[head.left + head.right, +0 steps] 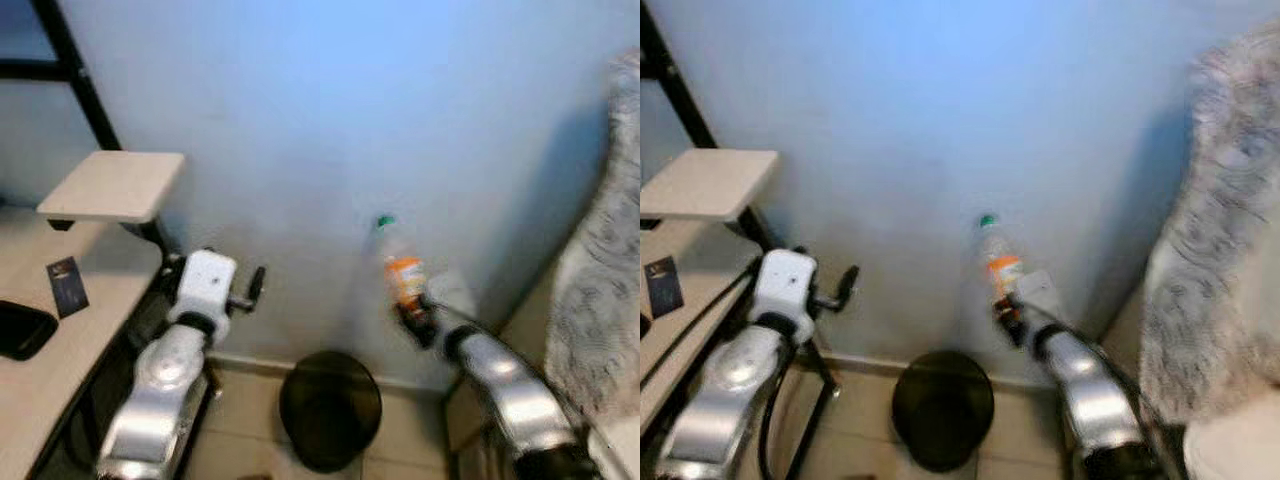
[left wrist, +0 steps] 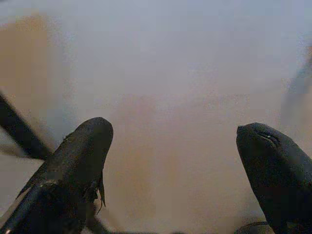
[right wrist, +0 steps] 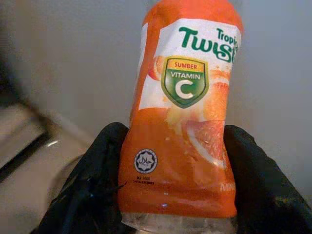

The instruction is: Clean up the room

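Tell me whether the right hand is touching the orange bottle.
Touching. The right wrist view shows the right hand with a black finger pressed on each side of the bottle's orange label.

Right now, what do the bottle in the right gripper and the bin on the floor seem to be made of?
The bottle looks like clear plastic under a glossy printed orange label: the base shows see-through below the label, and it has a green cap. The bin seems dark, smooth plastic with a faint sheen, though blur leaves this open. The right gripper clamps the bottle.
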Controlling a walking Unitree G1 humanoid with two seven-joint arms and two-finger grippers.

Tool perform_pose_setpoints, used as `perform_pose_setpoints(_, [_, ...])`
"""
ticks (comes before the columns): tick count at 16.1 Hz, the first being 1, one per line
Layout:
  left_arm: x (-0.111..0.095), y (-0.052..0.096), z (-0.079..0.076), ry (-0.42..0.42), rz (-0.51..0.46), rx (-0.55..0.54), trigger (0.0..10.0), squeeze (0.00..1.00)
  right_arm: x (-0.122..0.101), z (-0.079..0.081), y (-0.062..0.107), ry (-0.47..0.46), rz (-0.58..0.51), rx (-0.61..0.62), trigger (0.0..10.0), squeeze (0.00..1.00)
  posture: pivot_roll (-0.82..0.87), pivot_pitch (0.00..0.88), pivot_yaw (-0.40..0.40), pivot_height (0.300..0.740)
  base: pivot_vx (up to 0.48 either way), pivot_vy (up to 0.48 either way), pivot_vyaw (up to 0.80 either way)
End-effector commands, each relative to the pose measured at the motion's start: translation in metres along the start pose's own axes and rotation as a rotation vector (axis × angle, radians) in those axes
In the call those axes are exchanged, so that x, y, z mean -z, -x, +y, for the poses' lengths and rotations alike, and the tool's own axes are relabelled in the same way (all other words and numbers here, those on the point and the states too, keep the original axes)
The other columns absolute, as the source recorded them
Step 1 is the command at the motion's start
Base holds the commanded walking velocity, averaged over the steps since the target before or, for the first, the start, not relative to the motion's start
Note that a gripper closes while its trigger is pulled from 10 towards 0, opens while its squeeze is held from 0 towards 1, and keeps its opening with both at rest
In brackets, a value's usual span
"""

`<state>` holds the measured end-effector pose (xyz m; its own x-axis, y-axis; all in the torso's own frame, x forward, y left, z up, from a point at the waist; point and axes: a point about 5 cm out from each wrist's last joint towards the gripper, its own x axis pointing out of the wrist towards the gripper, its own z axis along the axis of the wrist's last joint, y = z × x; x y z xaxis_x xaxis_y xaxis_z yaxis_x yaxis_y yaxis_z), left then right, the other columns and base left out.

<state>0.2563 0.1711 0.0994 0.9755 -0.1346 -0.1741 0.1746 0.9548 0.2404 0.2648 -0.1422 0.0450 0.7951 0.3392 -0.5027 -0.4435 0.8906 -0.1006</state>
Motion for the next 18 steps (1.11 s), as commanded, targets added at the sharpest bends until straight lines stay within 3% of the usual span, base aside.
perform_pose_setpoints(1, [-0.002, -0.001, -0.003, -0.005, -0.002, 0.014, 10.0, 0.00, 0.000, -0.001, 0.000, 0.082, 0.015, -0.054, 10.0, 0.00, 0.02, 0.000, 0.031, 0.740, 0.300, 0.000, 0.00])
perform_pose_setpoints(4, [0.003, 0.001, -0.008, -0.043, 0.020, 0.083, 10.0, 0.00, 0.011, 0.003, -0.004, 0.227, 0.110, -0.149, 10.0, 0.00, 0.02, 0.000, 0.034, 0.740, 0.290, 0.000, 0.00])
perform_pose_setpoints(9, [0.035, 0.015, -0.015, -0.283, 0.187, 0.472, 10.0, 0.00, 0.034, 0.010, -0.027, 0.309, 0.259, -0.215, 10.0, 0.00, 0.03, 0.000, 0.026, 0.740, 0.000, 0.000, 0.00])
perform_pose_setpoints(14, [0.048, 0.026, -0.014, -0.365, 0.312, 0.810, 10.0, 0.00, 0.051, 0.022, -0.043, 0.404, 0.386, -0.218, 10.0, 0.00, 0.04, 0.000, 0.010, 0.740, 0.000, 0.000, 0.00])
perform_pose_setpoints(18, [0.052, 0.029, -0.011, -0.391, 0.339, 0.882, 10.0, 0.00, 0.053, 0.030, -0.050, 0.424, 0.399, -0.209, 10.0, 0.00, 0.04, 0.000, 0.003, 0.740, 0.000, 0.000, 0.00])
